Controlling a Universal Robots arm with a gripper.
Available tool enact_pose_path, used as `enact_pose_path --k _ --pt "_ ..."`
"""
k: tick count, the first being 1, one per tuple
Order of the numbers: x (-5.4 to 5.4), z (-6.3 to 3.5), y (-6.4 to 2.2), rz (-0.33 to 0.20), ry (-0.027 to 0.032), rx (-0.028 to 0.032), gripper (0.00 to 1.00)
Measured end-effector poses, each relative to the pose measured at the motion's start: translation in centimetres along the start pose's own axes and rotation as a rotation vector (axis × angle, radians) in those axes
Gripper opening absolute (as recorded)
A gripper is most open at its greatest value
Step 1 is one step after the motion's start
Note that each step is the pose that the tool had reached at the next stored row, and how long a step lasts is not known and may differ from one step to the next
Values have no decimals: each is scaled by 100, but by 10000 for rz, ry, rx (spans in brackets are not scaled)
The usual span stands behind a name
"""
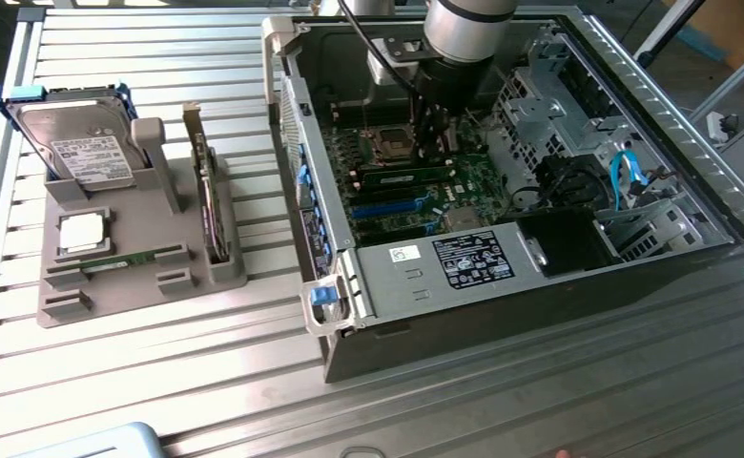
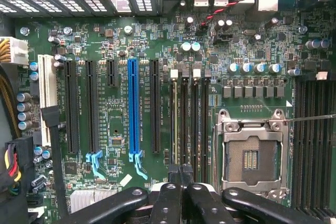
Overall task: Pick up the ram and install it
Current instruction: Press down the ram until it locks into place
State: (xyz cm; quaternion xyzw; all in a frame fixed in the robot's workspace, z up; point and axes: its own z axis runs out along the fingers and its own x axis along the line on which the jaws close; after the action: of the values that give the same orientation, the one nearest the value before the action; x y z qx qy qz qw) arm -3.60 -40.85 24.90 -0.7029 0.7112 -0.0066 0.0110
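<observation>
Green ram seated; gripper closed above, touching.

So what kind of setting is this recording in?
Probably a lab bench for PC assembly trials: an open computer case on a ribbed metal table, a grey fixture holding a hard drive, and the gripper over the motherboard.
</observation>
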Motion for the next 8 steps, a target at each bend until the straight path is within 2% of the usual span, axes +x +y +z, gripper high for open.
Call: enact_pose_path --k 8 --pt "0 49 2 0 0 39 10"
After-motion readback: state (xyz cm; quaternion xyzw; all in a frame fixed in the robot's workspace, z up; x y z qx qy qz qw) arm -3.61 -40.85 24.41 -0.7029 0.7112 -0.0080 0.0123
